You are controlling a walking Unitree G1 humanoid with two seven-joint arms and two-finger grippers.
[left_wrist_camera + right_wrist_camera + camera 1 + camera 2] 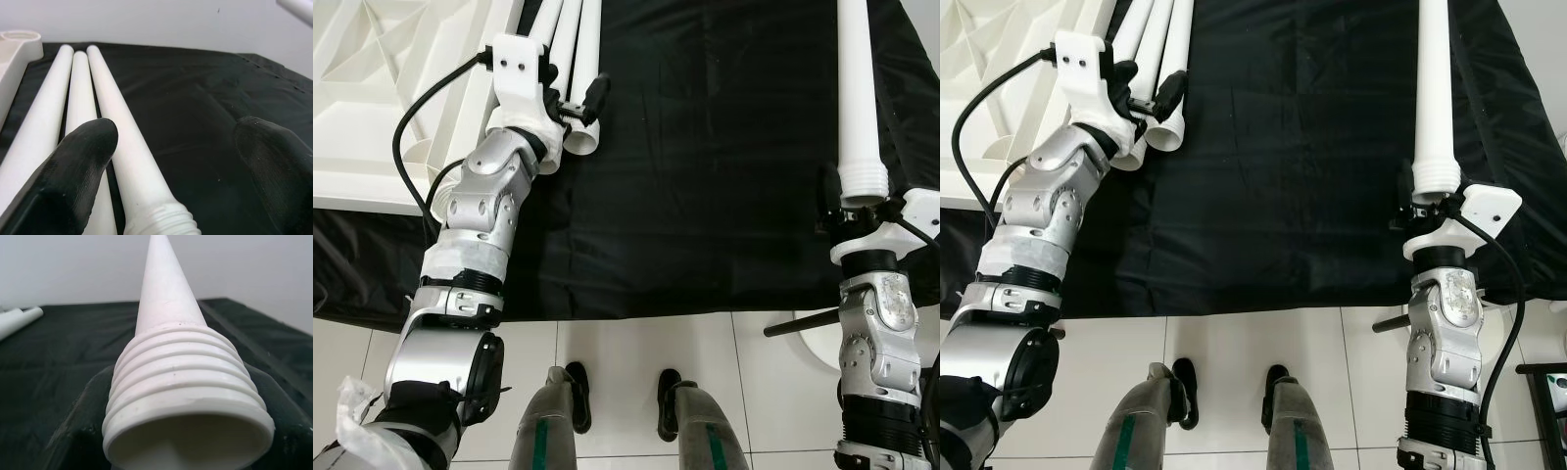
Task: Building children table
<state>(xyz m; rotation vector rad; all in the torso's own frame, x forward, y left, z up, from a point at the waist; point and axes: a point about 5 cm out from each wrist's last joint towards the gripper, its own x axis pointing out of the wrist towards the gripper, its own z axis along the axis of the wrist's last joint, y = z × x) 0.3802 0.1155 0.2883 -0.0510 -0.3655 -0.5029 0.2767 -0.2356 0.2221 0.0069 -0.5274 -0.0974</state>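
- A black cloth [705,176] is spread over the surface in front of the robot; a table lies beneath it.
- Three white table legs [73,122] are laid side by side on the left of the cloth, their far ends cut off by the top edge of the head views.
- The left end effector [576,103] is placed at the near, threaded ends of these legs. Its black fingers [73,176] are seen spread apart in the left wrist view, with the rightmost leg lying between them; contact with that leg cannot be made out.
- A white table top [372,98], ribbed side up, is seen at the far left, partly cut off by the frame edge and partly covered by the left arm and its black cable [416,127].
- A fourth white leg [1435,98] is pinched by the right end effector [1427,211] at its threaded end [186,396], which points towards the robot. The gripping fingers are largely hidden by the leg and the wrist mount.
- The far end of the held leg is cut off by the frame.
- The robot's own legs and feet [622,397] are seen on a white tiled floor [636,343] at the near edge of the cloth.
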